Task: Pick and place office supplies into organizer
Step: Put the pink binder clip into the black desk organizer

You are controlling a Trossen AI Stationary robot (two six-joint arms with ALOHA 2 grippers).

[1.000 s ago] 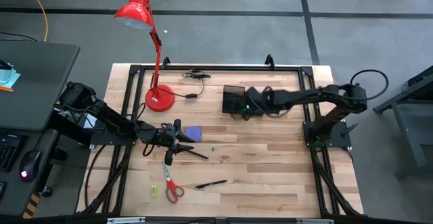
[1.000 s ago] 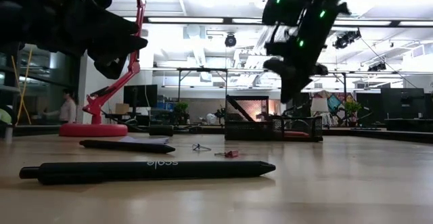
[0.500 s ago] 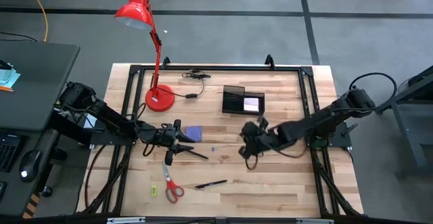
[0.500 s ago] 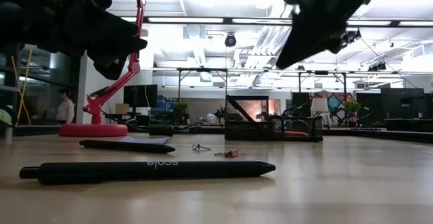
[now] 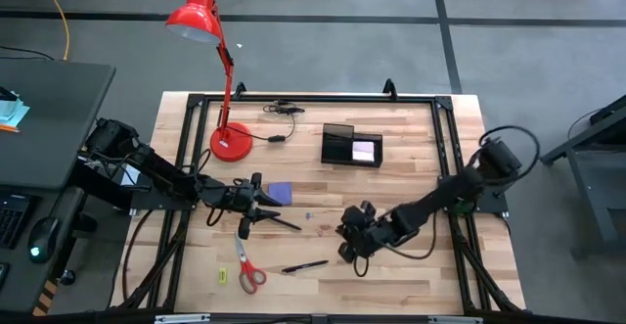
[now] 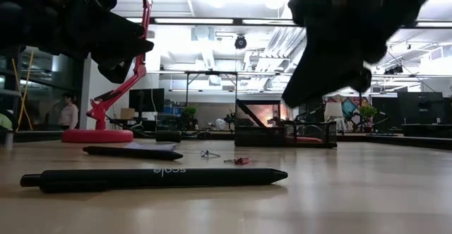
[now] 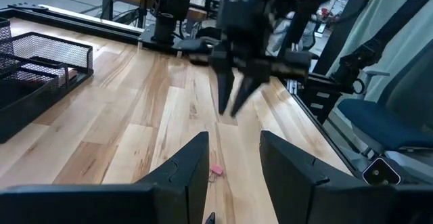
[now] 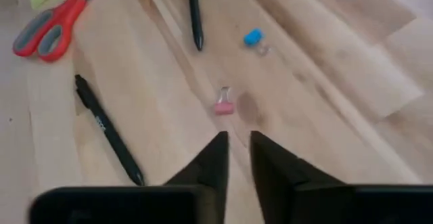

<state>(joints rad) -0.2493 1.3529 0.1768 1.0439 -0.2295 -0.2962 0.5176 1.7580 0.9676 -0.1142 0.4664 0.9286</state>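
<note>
Fingers (image 8: 218,158) of the right gripper (image 5: 350,244), parted narrowly and empty, hover above a pink binder clip (image 8: 223,105); approach step, next lower and open wider.

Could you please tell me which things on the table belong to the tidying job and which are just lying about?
Job:
organizer
red-handled scissors
black pen
second black pen
purple note pad
pink binder clip
blue clip
yellow-green piece

Lying about:
red desk lamp
black cable
</note>
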